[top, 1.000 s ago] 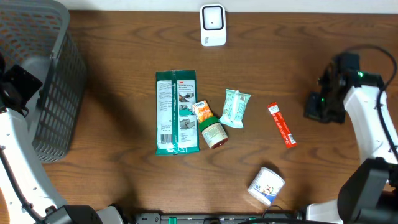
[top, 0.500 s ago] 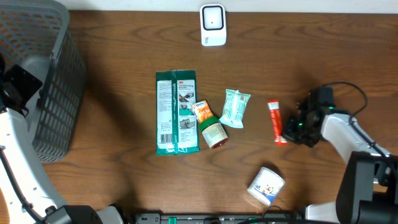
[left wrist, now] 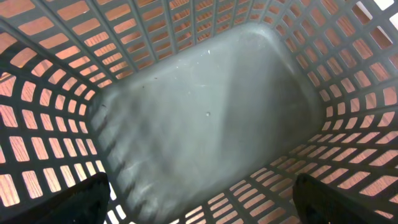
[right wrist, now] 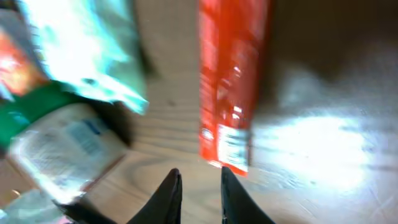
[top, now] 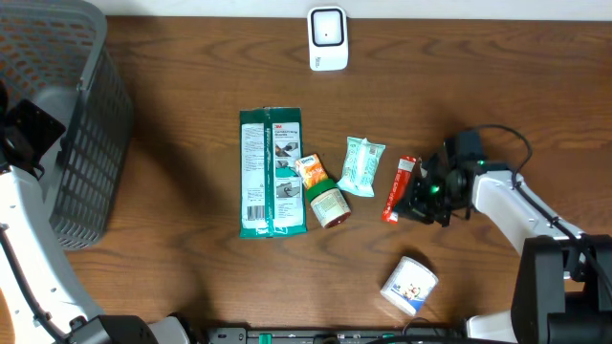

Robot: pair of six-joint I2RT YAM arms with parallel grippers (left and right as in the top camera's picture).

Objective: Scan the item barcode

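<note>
Red stick packet (top: 400, 188) lies flat beside the green pouch (top: 363, 164), its end just ahead of the right gripper (right wrist: 198, 194), jaws narrowly apart, empty. Spread them, straddle the packet's width, then close. Left gripper (left wrist: 205, 205) jaws stand wide above the basket (left wrist: 298, 37).

A dark brown wood-grain worktop (top: 172, 239) filled the frame, a pale strip (top: 191, 8) along its far edge, glare (right wrist: 323, 155) brightening the wood.
</note>
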